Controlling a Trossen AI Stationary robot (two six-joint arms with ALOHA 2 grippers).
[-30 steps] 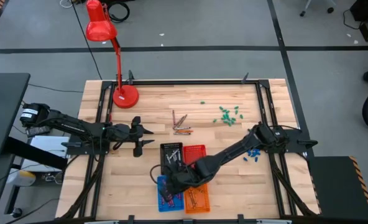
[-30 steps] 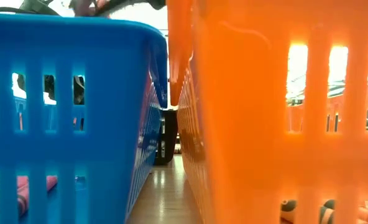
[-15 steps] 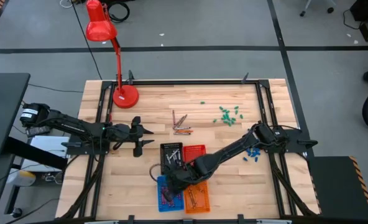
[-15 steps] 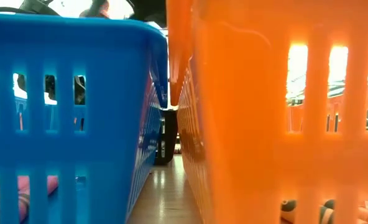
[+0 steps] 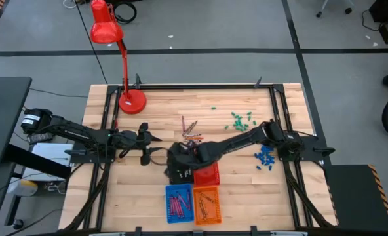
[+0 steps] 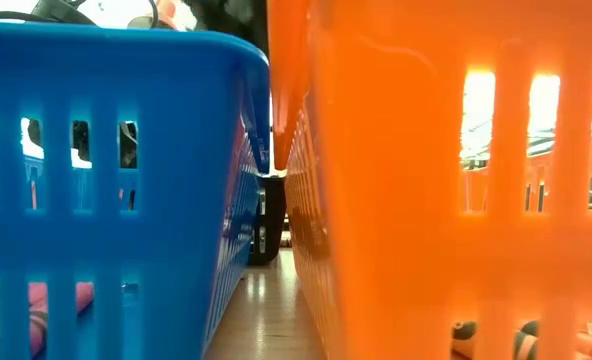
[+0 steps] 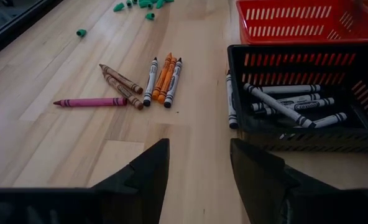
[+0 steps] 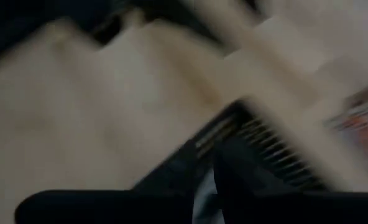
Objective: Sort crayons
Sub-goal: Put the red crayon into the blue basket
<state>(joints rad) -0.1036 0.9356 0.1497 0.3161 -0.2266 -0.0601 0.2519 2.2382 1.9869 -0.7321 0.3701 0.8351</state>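
High view – right gripper (image 5: 178,164): reaching across the table and hanging over the black basket (image 5: 175,172); its fingers are lost in the dark shapes, so I cannot tell whether they are grasping anything.
High view – left gripper (image 5: 156,145): waiting just to the side of the right one, fingers spread and released.
High view – crayons (image 5: 191,132): a small loose heap is lying on the bare wood just beyond both grippers; more are sitting in the blue basket (image 5: 178,202) and the orange basket (image 5: 207,204), on the near side of the right gripper.
High view – red basket (image 5: 207,168): sitting right beside the right gripper, touching the black one.
Low view: blue and orange basket walls are filling the frame; no gripper is showing clearly.
Left wrist view – loose crayons (image 7: 160,79): lying ahead of the open fingers – thin paper-wrapped sticks, one pink apart, two brown crossing, orange and pale ones side by side.
Left wrist view – black basket: holding several pale grey crayons (image 7: 288,103) lying flat.
Right wrist view: too blurred to be telling much.
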